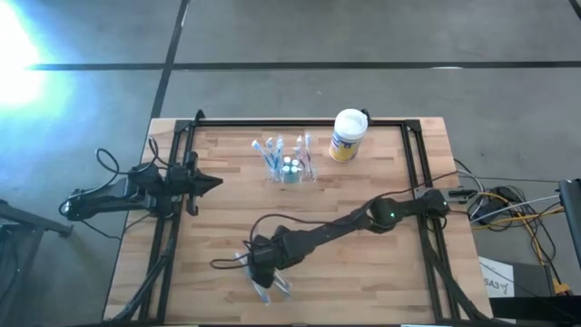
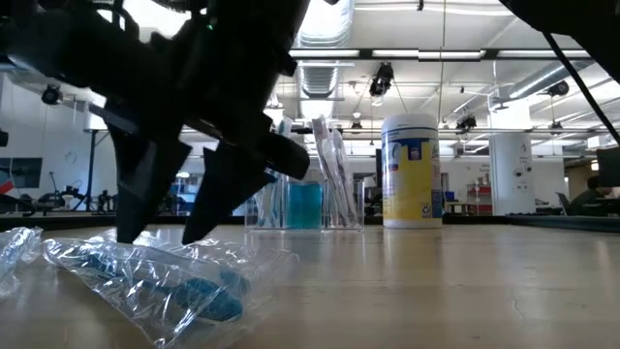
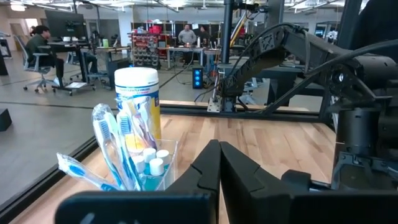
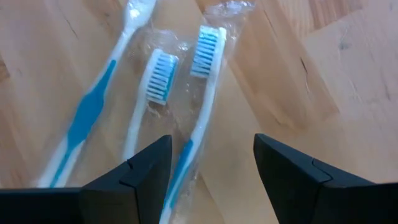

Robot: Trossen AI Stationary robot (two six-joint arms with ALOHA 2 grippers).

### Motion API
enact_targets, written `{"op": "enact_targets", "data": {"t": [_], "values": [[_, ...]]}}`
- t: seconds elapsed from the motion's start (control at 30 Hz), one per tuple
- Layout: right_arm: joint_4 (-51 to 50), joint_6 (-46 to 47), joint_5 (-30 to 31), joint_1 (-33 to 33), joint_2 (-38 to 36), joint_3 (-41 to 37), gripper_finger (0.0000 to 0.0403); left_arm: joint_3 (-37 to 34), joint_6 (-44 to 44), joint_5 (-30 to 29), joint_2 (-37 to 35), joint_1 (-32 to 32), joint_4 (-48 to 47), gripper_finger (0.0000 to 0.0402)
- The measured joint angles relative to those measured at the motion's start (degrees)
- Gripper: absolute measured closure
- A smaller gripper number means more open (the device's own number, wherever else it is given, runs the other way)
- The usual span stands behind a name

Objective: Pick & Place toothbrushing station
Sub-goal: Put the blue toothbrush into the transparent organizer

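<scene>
The toothbrushing station [image 1: 290,170], a clear plastic holder with several toothbrushes standing in it, sits at the table's far middle and also shows in the low view [image 2: 305,204]. My right gripper [image 4: 211,165] is open near the front edge, pointing steeply down over three toothbrushes in clear wrappers [image 4: 155,87] that lie flat on the wood. The handle of one wrapped toothbrush [image 4: 189,152] runs between its fingers. My left gripper [image 3: 219,149] is shut, level above the table's left side, touching nothing. My right gripper has its fingertips [image 2: 124,233] down at the crinkled clear wrappers [image 2: 145,276], one on either side of a toothbrush handle, coming from above. I cannot tell whether they touch the plastic.
A white canister with a yellow-blue label [image 1: 348,134] stands right of the station at the far edge. A black frame [image 1: 300,123] runs round the tabletop. Bare wood lies between the station and the wrapped toothbrushes. Cables [image 1: 508,204] lie off the right edge.
</scene>
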Motion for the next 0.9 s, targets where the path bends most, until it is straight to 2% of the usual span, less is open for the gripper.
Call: {"op": "enact_targets", "data": {"t": [0.27,0.37,0.67,0.9], "values": [[-1.1,0.1,-0.6,-0.5,-0.2,-2.6,0.0191,0.0,-0.1,0.0,0.0,0.0,0.0,0.0383],[-1.6,-1.4,-0.6,-0.6,-0.2,-2.6,0.0225,0.0,-0.1,0.0,0.0,0.0,-0.1,0.0379],[-3.7,-10.5,-1.7,-1.5,-1.3,-2.4,0.0378,0.0,0.2,-0.2,0.0,0.0,0.1,0.0388],[-3.7,-16.9,-1.0,-1.9,-6.7,-2.5,0.0387,0.0,0.2,-0.2,0.0,0.0,0.2,0.0396]]}}
